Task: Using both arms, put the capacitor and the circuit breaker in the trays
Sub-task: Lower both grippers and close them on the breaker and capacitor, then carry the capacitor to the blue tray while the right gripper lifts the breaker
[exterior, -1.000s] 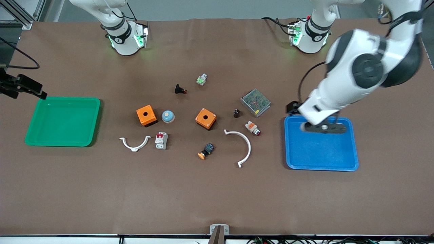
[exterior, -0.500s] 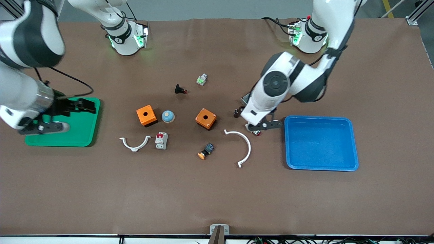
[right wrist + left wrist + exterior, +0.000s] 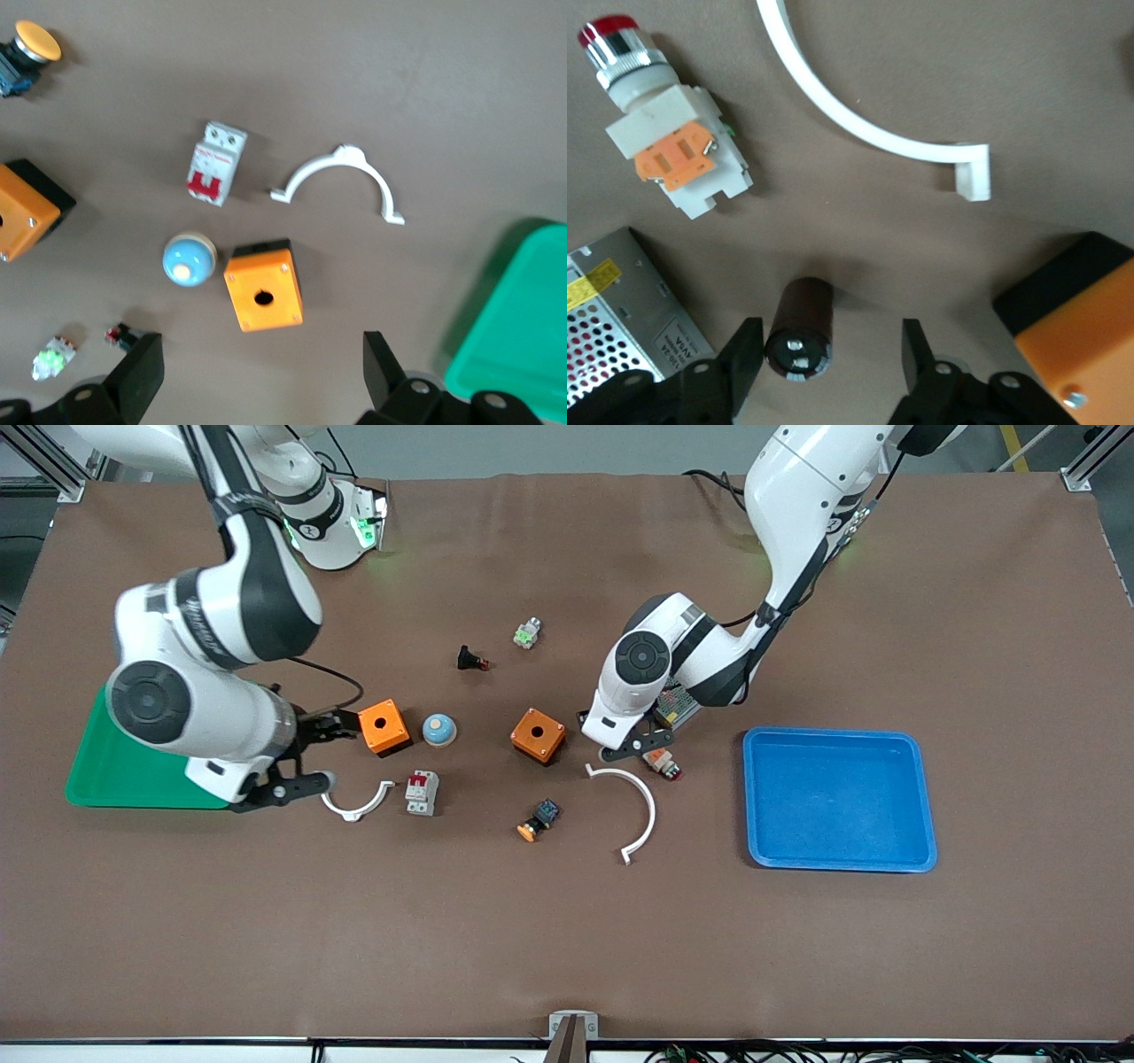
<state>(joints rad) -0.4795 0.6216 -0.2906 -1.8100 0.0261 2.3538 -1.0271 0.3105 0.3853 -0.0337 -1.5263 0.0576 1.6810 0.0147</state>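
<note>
The capacitor (image 3: 800, 328) is a dark stubby cylinder standing on the table between my left gripper's (image 3: 830, 343) open fingers, closer to one finger and untouched. In the front view the left wrist hides it. There my left gripper (image 3: 633, 746) hangs low between an orange box (image 3: 538, 735) and the white-orange button (image 3: 661, 760). The circuit breaker (image 3: 422, 792), white-grey with red toggles, lies beside a small white bracket (image 3: 354, 802). It also shows in the right wrist view (image 3: 215, 163). My right gripper (image 3: 282, 786) is open and empty, over the table between the green tray (image 3: 133, 779) and the bracket.
A second orange box (image 3: 383, 726), a blue dome (image 3: 438, 729), a large white arc (image 3: 640, 802), an orange-capped button (image 3: 538, 821), a black push-button (image 3: 471, 660), a green-white part (image 3: 527, 633) and a mesh power supply (image 3: 682, 701) lie mid-table. A blue tray (image 3: 837, 797) sits toward the left arm's end.
My left gripper has swung from over the blue tray to around the capacitor. My right arm has swung in from off the table's end, over the green tray, toward the bracket.
</note>
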